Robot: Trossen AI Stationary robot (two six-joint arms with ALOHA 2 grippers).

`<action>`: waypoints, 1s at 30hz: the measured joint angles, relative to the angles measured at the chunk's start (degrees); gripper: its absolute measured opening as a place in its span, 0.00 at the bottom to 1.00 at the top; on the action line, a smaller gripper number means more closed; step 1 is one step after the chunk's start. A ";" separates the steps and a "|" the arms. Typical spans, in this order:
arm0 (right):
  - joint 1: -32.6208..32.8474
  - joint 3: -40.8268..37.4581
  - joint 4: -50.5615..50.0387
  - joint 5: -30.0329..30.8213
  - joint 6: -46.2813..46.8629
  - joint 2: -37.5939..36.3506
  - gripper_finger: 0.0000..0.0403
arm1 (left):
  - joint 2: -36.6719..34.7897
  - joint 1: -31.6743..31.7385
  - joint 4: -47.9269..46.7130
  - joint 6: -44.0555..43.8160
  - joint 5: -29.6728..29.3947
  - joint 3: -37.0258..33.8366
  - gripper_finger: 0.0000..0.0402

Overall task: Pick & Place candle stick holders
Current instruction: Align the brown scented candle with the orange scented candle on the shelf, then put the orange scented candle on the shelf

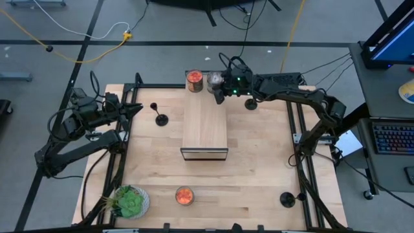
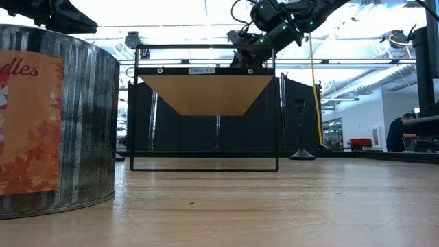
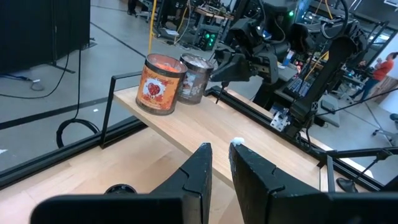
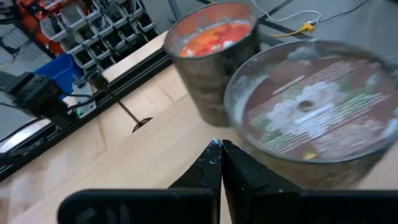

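right gripper (image 1: 222,96) hovering at shelf (image 1: 204,123) top centre, fingers together, empty | left gripper (image 1: 137,109) waiting frame left, fingers slightly apart, empty | holders: one (image 1: 160,118) left of shelf, one (image 1: 251,103) upper right, one (image 1: 288,199) lower right | advice: i should be opening before descending over a stem, avoiding the jars (image 1: 195,81)

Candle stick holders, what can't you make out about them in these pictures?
- High view: the holder left of the shelf and the one near the right front corner are too small to show their cup tops.
- High view: a third holder is half hidden under the right arm.
- Low view: one holder stands far off, dark against the background.
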 joint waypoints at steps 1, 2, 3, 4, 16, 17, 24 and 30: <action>0.00 -0.02 -0.15 -0.85 0.00 -0.35 0.00 | 0.00 0.02 0.00 -0.24 0.00 0.00 0.16; 0.11 -0.02 -0.06 -2.16 0.02 -0.69 0.00 | 0.00 0.00 0.00 -0.39 0.00 0.00 0.16; 0.34 -0.02 0.27 -3.16 0.00 -1.19 0.00 | 0.00 -0.02 0.00 -0.68 0.02 0.00 0.16; 0.58 -0.02 0.40 -4.20 0.00 -1.73 0.00 | 0.02 -0.02 0.02 -0.97 0.02 0.00 0.16; 2.27 0.00 -10.63 -7.11 -5.48 -13.69 0.00 | 0.00 0.02 0.46 -6.85 -0.04 0.00 0.16; 2.10 0.00 -11.99 -7.09 -6.04 -14.88 0.00 | 0.01 0.02 0.46 -6.85 -0.07 0.00 0.16; 1.86 -3.70 -16.77 -2.17 -6.57 -23.74 0.00 | 0.00 -0.02 0.46 -10.31 0.06 0.00 0.16; 1.92 -16.85 -5.67 0.48 -1.04 -34.37 0.00 | 1.83 -0.43 2.08 -10.70 6.25 0.00 0.16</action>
